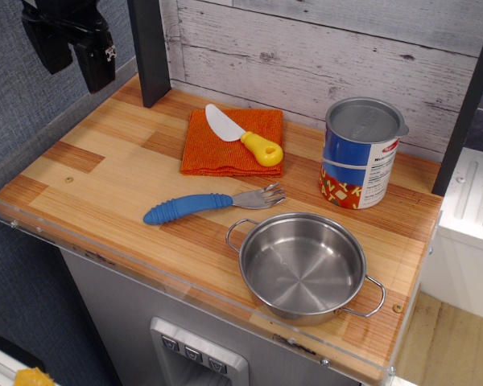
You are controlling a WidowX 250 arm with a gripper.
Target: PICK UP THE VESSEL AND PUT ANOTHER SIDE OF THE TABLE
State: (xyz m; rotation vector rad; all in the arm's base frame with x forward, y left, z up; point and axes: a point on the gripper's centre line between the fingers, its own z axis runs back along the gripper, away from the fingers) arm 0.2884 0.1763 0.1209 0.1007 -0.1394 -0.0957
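Whitewashed planks back the wooden table [105,173], where the steel pot [303,267] sits empty near the front right corner, close to the clear rim and just in front of the blue-labelled can [361,154]. A blue-handled fork [213,204] lies to the pot's left, and a yellow-handled knife [243,137] rests on an orange cloth [232,143] further back. The black gripper [72,40] hangs high above the far left corner, well apart from everything; its jaws are parted.
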